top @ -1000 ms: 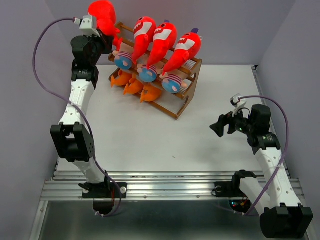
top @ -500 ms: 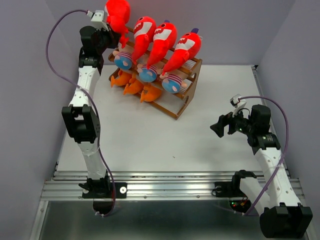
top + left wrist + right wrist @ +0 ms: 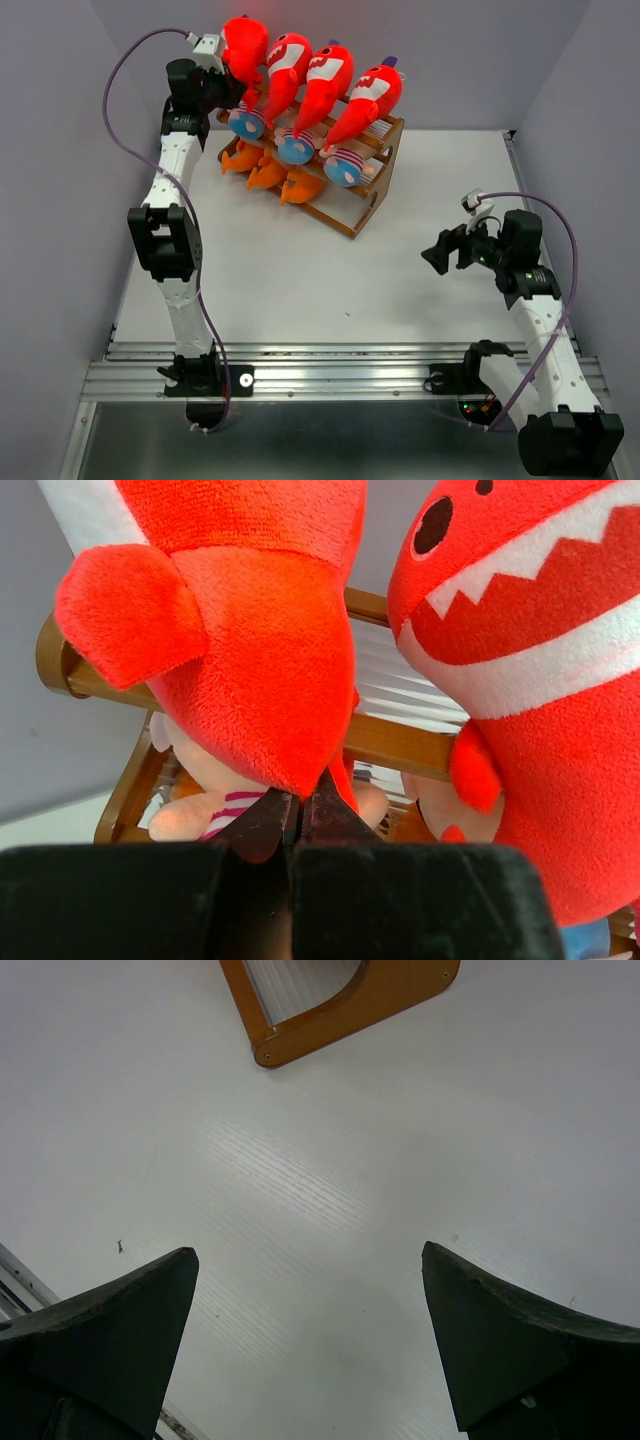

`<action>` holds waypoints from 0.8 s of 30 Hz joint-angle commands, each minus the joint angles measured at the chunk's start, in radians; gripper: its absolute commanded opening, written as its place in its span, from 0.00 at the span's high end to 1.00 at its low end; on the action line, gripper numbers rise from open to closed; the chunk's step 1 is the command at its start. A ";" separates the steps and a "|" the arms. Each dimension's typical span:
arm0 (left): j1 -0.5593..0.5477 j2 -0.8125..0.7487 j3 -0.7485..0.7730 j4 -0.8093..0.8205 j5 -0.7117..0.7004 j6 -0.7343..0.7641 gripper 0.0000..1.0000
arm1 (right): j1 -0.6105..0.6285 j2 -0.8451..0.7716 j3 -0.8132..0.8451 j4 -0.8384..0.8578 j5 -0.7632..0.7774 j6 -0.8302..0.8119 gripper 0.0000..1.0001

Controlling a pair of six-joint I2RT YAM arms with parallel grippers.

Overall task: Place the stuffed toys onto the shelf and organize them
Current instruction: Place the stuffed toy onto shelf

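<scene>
The brown wooden shelf (image 3: 365, 205) stands at the back of the table. Three red sharks (image 3: 322, 78) lie along its top tier, dolls with striped shirts (image 3: 345, 160) fill the middle tier, and orange fish (image 3: 262, 172) the bottom one. My left gripper (image 3: 224, 72) is shut on the tail of a fourth red shark (image 3: 243, 42), holding it at the top tier's left end. In the left wrist view this shark (image 3: 240, 640) hangs over the top rail beside another red shark (image 3: 540, 680). My right gripper (image 3: 436, 252) is open and empty above the table.
In the right wrist view the shelf's wooden foot (image 3: 340, 1010) shows at the top, with bare white table (image 3: 320, 1220) under the open fingers. Grey walls close in the back and both sides. A metal rail (image 3: 340, 375) runs along the near edge.
My left arm has moved slightly right and down, lowering the red shark at the left end of the top tier. The right arm has not moved.
</scene>
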 commanded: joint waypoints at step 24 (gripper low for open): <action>0.001 -0.009 0.065 0.024 0.065 0.004 0.51 | -0.015 -0.012 -0.001 0.060 0.004 -0.013 0.02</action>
